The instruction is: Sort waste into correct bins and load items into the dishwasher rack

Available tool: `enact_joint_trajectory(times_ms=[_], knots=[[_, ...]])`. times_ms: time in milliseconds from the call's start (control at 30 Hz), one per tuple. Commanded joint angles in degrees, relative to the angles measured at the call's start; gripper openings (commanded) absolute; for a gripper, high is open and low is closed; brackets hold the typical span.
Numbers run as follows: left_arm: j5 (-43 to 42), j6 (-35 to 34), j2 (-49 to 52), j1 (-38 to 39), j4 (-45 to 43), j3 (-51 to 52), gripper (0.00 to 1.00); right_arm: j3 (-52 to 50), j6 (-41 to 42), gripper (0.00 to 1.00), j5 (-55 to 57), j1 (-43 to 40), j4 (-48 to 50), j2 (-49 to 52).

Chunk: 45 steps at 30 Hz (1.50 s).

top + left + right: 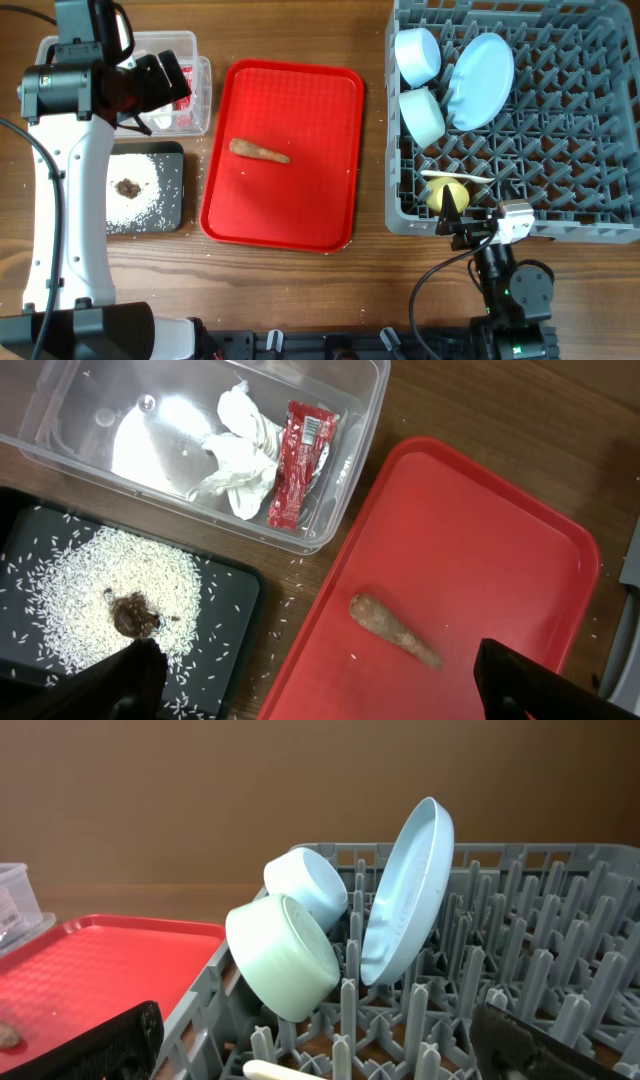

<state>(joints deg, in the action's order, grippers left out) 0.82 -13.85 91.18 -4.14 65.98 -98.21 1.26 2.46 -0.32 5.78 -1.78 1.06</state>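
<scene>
Two tools gape empty: left tool [318,678], right tool [320,1042]; red-and-white wrapper [300,465] lettering unreadable.

Honestly, we can't read a single word anywhere here. The only printing we spot is some white lettering on the red-and-white wrapper [302,455] lying in the clear tub [362,420], and it's way too small and blurry for us to make out.
</scene>
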Motion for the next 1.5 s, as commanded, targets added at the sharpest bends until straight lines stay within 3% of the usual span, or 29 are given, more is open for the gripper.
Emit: enact_joint_trajectory(times_ms=[0,1000,1300,1467], knots=[[0.31,-0.31,0.39,-0.15,-0.15,-0.04,1.00,-0.50,-2.32,1.00,0.52,-0.35,1.38,-0.90],[0.35,-0.28,0.28,-0.15,-0.13,-0.04,1.00,-0.96,-2.32,1.00,0.33,-0.39,2.25,-0.79],[0.28,-0.33,-6.58,-0.15,0.76,-0.04,1.00,-0.96,-2.32,1.00,0.33,-0.39,2.25,-0.79],[-4.07,-0.33,-6.12,-0.11,0.13,-0.04,1.00,-0.96,-2.32,1.00,0.33,-0.39,2.25,-0.79]])
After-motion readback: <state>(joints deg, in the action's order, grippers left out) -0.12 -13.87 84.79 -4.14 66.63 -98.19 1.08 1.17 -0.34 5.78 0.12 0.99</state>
